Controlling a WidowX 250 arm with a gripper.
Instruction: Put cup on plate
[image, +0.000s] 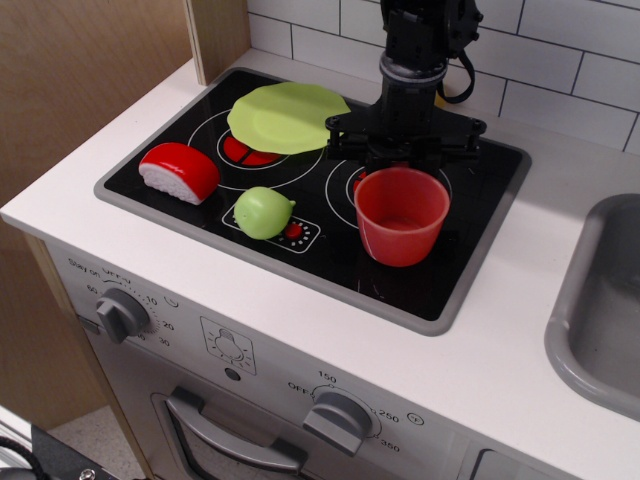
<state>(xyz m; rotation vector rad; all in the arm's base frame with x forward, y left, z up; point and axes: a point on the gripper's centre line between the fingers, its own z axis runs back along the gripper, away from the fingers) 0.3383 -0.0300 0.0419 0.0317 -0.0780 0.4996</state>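
The red cup (402, 225) stands upright on the right front burner of the black toy stove (480, 250). The lime-green plate (285, 115) lies on the left rear burner, to the cup's left and farther back. My black gripper (405, 156) hangs low just behind the cup's far rim. Its jaws are mostly closed. The fingertips are hidden behind the rim and hold the cup.
A red-and-white domed toy (178, 172) and a small green ball (263, 212) sit on the stove's left front. A grey sink (600, 300) is at the right. A wooden panel (215, 35) stands at the back left, with a tiled wall behind.
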